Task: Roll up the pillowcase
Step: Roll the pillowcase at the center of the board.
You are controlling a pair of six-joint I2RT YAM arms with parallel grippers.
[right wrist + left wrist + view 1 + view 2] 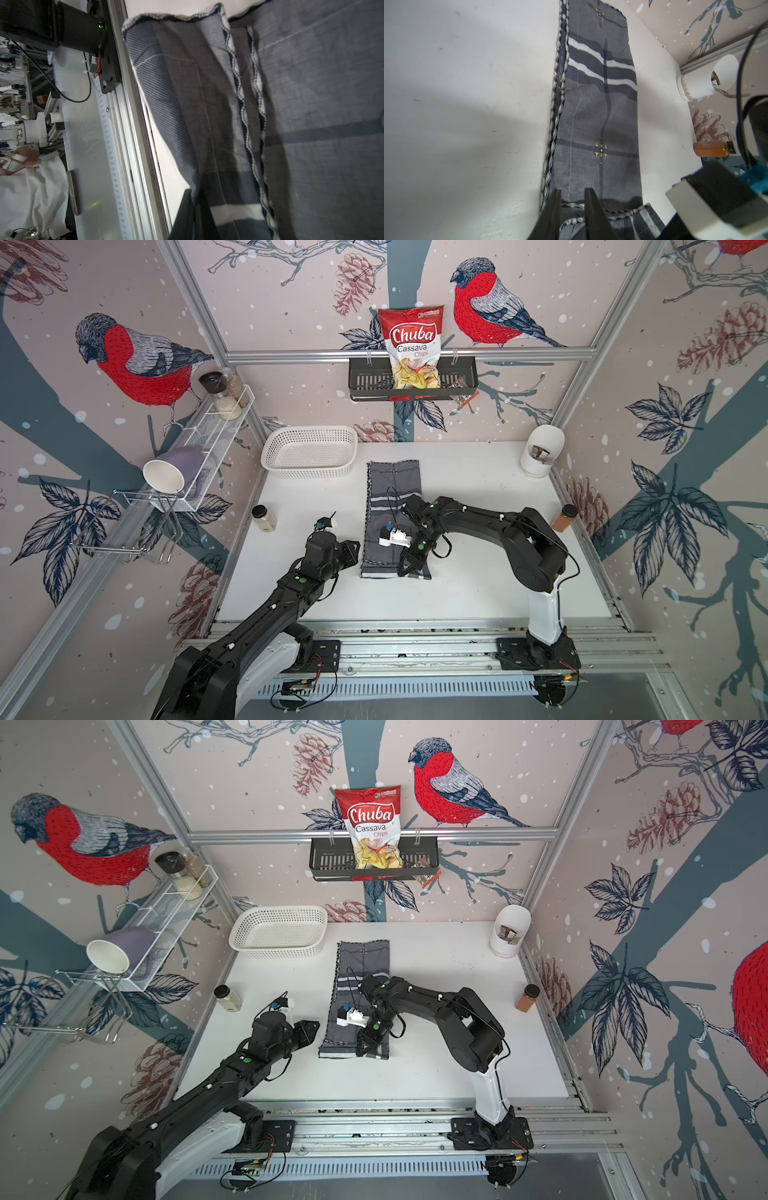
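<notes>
Right wrist view: we see the right jaws clenched on the lifted near edge of the pillowcase point(311, 104). Beside its near left corner, the left jaws stand slightly parted. It lies as a long strip on the tabletop point(478, 593).

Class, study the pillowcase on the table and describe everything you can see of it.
The pillowcase is thin grey woven cloth with navy and white stripes, small gold motifs and wavy stitched edging. Folded into a long narrow strip, it lies flat on the white table. The right end effector is shut on its near edge, right of the middle; the left end effector stands open at the near left edge.
</notes>
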